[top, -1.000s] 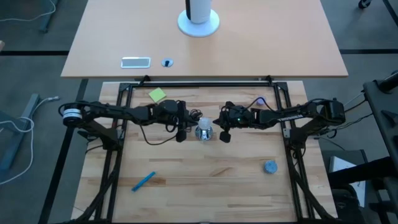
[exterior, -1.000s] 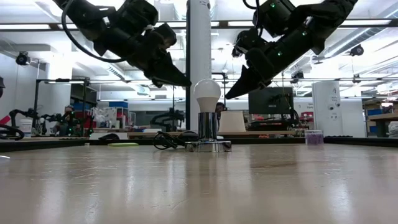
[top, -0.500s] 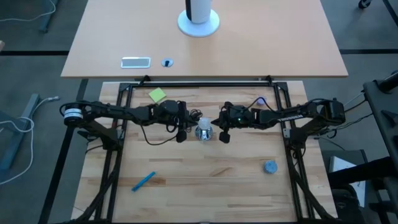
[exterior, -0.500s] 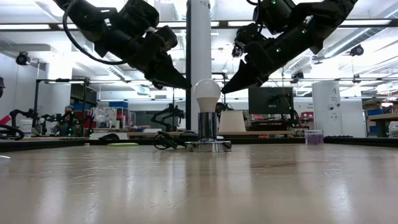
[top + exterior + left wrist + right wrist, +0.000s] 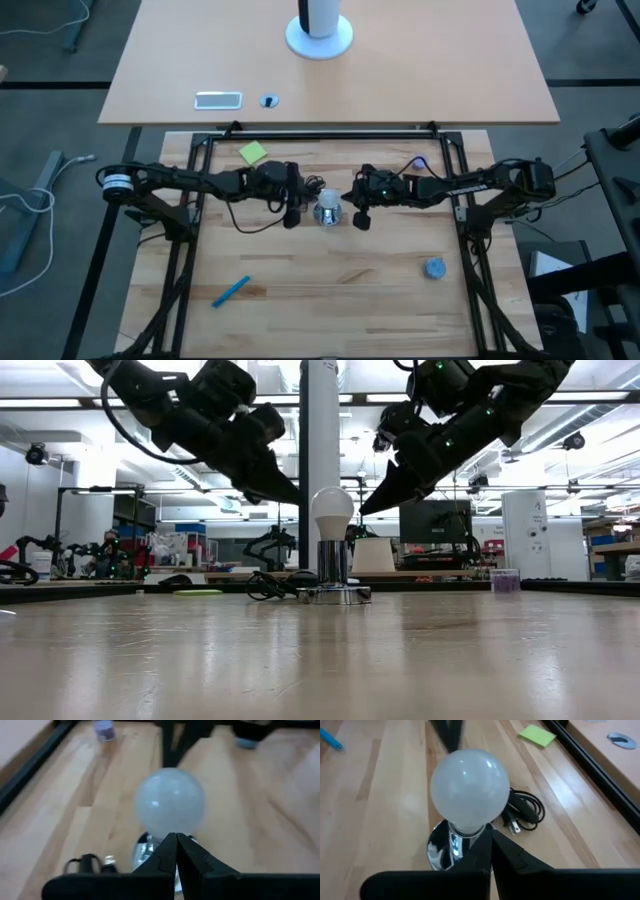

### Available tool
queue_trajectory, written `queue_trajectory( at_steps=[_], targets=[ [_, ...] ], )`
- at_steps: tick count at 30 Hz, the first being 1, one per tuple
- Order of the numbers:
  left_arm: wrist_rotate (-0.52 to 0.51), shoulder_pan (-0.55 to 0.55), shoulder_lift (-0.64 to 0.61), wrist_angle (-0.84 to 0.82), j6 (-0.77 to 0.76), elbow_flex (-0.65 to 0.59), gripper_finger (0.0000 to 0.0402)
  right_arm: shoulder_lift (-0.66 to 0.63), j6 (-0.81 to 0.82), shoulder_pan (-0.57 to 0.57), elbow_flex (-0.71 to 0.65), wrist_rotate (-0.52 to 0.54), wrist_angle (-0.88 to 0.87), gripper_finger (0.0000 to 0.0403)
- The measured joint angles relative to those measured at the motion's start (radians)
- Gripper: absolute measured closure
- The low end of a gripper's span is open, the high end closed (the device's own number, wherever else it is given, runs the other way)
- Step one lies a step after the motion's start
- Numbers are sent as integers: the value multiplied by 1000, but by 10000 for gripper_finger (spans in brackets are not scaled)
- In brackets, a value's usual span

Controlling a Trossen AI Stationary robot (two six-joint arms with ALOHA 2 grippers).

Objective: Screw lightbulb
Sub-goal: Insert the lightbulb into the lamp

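The white lightbulb (image 5: 333,512) stands upright with its screw base in the shiny round metal socket (image 5: 335,592), which rests on the wooden table's middle (image 5: 328,212). My left gripper (image 5: 298,499) hangs shut just left of the bulb's globe, slanting down toward it. My right gripper (image 5: 364,511) hangs shut just right of the globe, also slanting down. A small gap shows between each tip and the bulb. Each wrist view shows its shut fingertips, left (image 5: 175,837) and right (image 5: 491,832), in front of the bulb (image 5: 469,787).
The socket's black cord and plug (image 5: 525,812) lie coiled beside it toward the far edge. A yellow-green note (image 5: 253,152) lies at the far left, a blue pen (image 5: 231,291) at the near left, and a blue-grey cap (image 5: 434,268) at the near right. A black frame (image 5: 320,133) borders the table.
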Motion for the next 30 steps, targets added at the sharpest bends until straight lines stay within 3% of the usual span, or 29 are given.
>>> queue_trajectory(
  at_steps=[4, 17, 30],
  targets=[
    [30, 0, 6, 9, 9, 0, 401, 0, 0, 0, 0, 6, 8, 403],
    [-37, 0, 27, 38, 18, 0, 401, 10, 24, 3, 1, -20, 47, 403],
    [-38, -2, 14, 13, 17, 0, 401, 10, 26, 2, 1, -2, 34, 403]
  ],
)
